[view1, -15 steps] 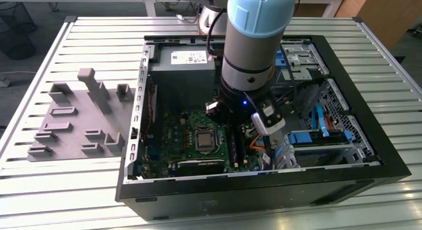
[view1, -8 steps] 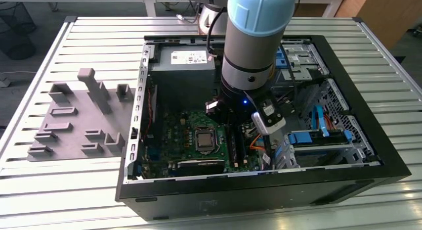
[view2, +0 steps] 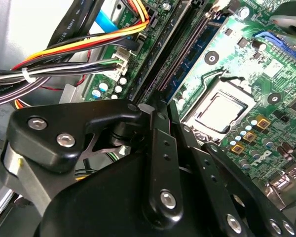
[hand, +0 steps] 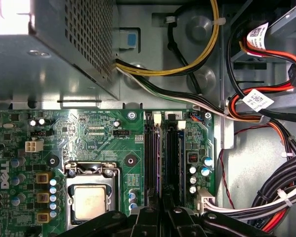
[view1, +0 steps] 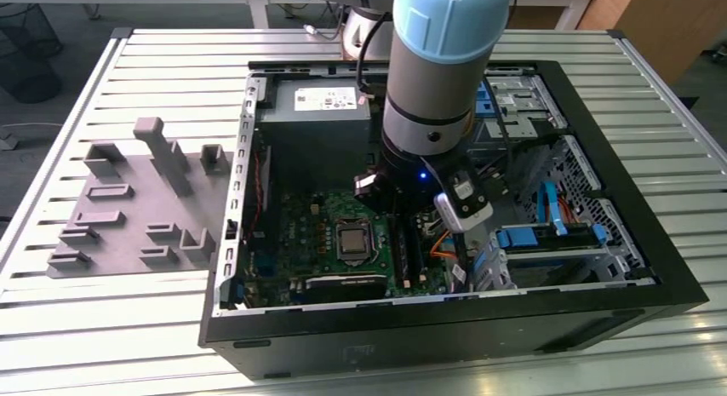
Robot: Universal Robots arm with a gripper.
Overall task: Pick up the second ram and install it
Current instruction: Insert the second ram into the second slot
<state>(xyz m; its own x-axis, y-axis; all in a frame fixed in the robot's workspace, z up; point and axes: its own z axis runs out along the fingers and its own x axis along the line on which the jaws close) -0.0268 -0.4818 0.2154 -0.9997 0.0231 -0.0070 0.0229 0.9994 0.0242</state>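
- Your gripper (view2: 160, 106) is low inside the open computer case (view1: 636, 243), right above the long black memory slots (hand: 173, 163) beside the processor socket (hand: 90, 197) on the motherboard (hand: 108, 143).
- The second ram (view2: 197, 54) seems to stand on its edge in a slot, just in front of the fingertips; probably it is pressed there to seat it.
- I cannot tell if the jaws are closed on it; the gripper body hides the contact.

Exterior high overview; wrist views close on motherboard (hand: 113, 148)
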